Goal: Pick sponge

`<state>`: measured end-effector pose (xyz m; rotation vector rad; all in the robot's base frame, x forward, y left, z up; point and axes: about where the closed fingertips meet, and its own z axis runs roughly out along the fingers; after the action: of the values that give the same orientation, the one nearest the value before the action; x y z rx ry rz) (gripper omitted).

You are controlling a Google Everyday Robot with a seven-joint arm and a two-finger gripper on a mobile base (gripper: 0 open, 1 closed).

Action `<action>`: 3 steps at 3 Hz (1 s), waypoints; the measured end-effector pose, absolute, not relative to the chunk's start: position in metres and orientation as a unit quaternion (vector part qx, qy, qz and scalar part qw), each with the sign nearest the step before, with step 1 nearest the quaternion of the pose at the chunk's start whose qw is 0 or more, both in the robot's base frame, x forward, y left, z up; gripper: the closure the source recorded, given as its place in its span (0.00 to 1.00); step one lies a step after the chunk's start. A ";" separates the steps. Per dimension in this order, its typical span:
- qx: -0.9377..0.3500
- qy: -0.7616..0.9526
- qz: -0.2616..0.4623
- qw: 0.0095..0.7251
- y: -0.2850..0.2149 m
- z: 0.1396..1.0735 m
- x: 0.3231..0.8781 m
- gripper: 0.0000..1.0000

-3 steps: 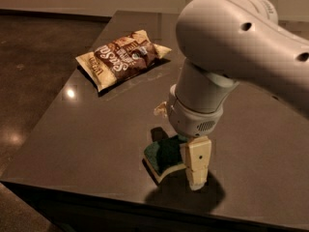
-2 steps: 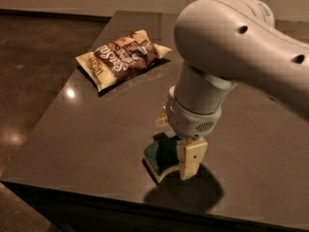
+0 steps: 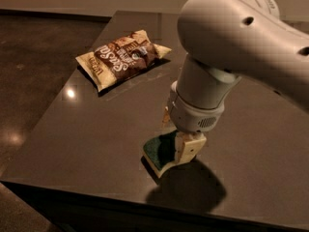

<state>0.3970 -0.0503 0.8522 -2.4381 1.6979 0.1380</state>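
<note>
1. The jaws are in the lower middle of the frame, pointing down under the pale wrist housing (image 3: 198, 105). They appear clenched on the sponge (image 3: 158, 152). One cream finger (image 3: 186, 149) presses its right side, and the other finger is mostly hidden behind it.
2. The sponge sits between the jaws, tilted, with its dark green face turned to the upper left and its pale foam edge below. Its low corner seems to touch the surface (image 3: 82, 134), or is just above it; I cannot tell which.
3. The big white arm (image 3: 241, 37) fills the upper right of the frame and throws a round shadow on the surface under the sponge.
4. The brown snack bag (image 3: 120, 57) lies in the upper left, well apart from the jaws.
5. I judge that the step in hand is the grasp itself, and the lift is not yet done.
6. The next move calls for a straight rise with the grip held firm, because the soft foam can slip or twist out.
</note>
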 end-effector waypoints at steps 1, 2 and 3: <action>-0.814 0.570 0.065 0.093 -0.048 0.883 0.396 0.99; -0.809 0.570 0.084 0.121 -0.046 0.929 0.400 1.00; -0.803 0.567 0.098 0.153 -0.045 0.969 0.400 1.00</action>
<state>0.3998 -0.0453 0.9688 -2.3032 1.6265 0.2803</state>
